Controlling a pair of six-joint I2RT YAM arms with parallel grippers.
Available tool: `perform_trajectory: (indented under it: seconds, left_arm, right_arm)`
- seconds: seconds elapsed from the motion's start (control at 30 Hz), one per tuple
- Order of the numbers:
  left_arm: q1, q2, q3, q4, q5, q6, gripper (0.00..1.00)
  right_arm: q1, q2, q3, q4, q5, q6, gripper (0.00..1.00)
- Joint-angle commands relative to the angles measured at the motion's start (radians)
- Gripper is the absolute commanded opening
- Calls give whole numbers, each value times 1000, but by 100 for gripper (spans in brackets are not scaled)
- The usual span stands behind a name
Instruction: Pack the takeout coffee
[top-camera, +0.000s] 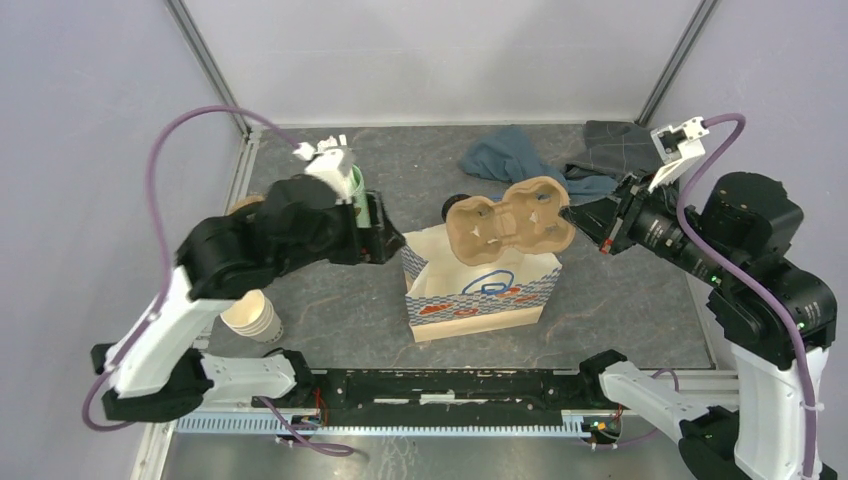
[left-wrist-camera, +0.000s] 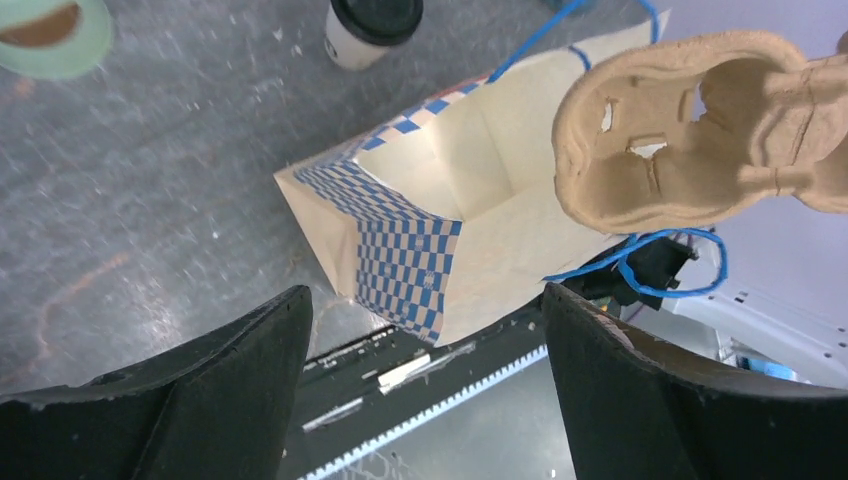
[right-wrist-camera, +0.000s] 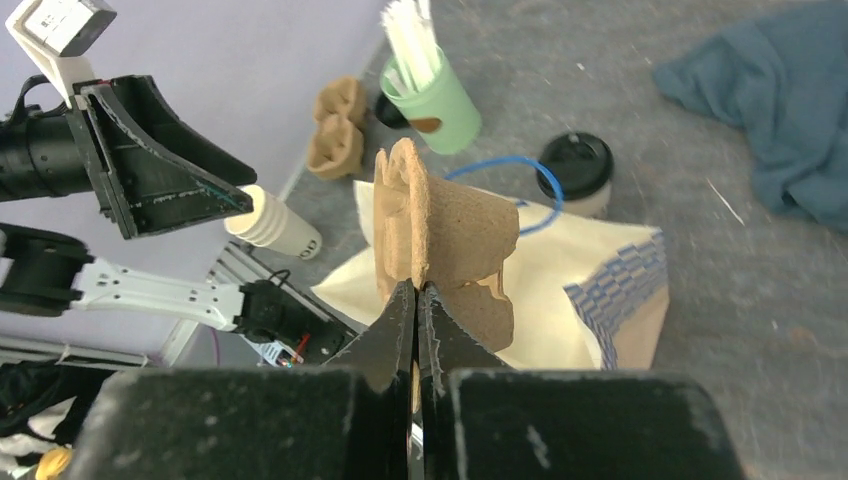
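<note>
Carrier (top-camera: 508, 225) hangs over the paper bag (top-camera: 480, 295), clamped in the right gripper (right-wrist-camera: 415, 292); left gripper (left-wrist-camera: 425, 300) gapes empty; takeout coffee (right-wrist-camera: 578, 172) stands beyond.

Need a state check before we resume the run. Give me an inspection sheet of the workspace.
Surface: grey mottled table, pale scuffs.
Job's things: takeout coffee upright, black lid on, behind the open paper bag; cup carrier held in the air over the bag's mouth.
Clutter: green mug of white sticks; paper cup stack standing upright; second carrier; blue cloth and grey cloth at the back.
Grippers: left gripper open, empty; right gripper shut on the cup carrier's edge.
Cables: a purple cable loops over each arm, off the table.
Surroundings: pale walls, metal frame posts; nothing else seen.
</note>
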Motion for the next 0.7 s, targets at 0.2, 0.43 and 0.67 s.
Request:
perform_trajectory:
  seconds: [0.2,0.43,0.67]
  left_arm:
    - [-3,279,7,-56,217,-116,83]
    - [-3,275,-114,-20,138,-176,68]
    - [-4,234,-224,52,33,-232,53]
  right_arm:
    - [-1,-1,-67,-194,149,58,0]
    - [-1,-2,-122,-197,101,62,0]
    - [-1,28,-142,-163,30,112,0]
